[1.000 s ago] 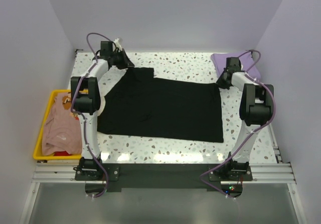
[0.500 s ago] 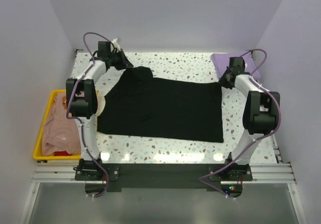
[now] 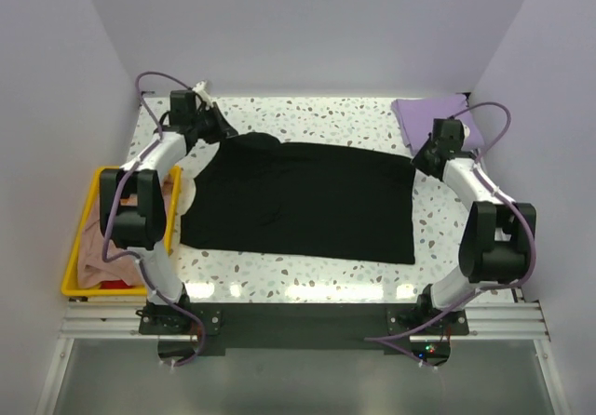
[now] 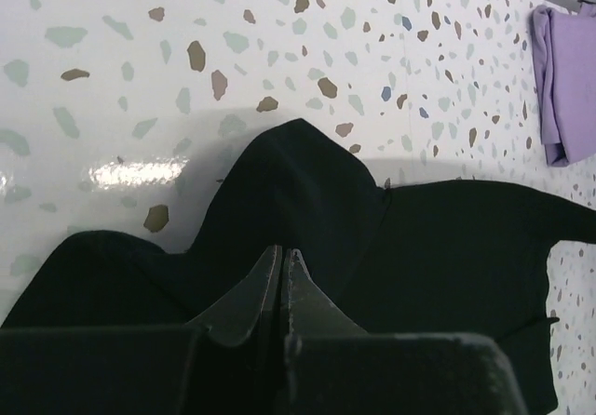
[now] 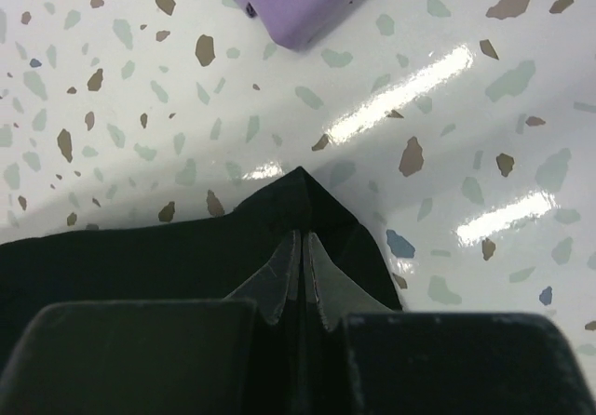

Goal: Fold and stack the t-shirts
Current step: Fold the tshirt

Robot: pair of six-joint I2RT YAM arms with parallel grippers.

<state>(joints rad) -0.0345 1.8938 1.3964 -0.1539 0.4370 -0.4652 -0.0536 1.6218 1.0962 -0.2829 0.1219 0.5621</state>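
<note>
There, both arms have swung outward in the last second. The left fingers (image 4: 250,296) are clamped tight on the far-left corner of the large plain black cloth t-shirt (image 3: 307,201). The right fingers (image 5: 272,283) are pinched just as tight on its far-right corner.

The pull has taken effect. The bunched cloth by the left shoulder has flattened a good deal, and the far edge now runs nearly straight between the two grips. The shirt lies spread across the middle of the white speckled desk (image 3: 326,117), its near edge flat. A rounded lump of cloth sits just ahead of the left fingers, so it isn't quite smooth.

My read is that this is the start of the first fold, with the far edge lifted and being carried toward the near side.

The folded lavender-purple t-shirt (image 3: 438,117) waits at the far right corner, near the right fingers but apart from the black cloth. The peach-tan t-shirt (image 3: 107,238) is heaped in the yellow plastic tray (image 3: 73,247) off the left side.
</note>
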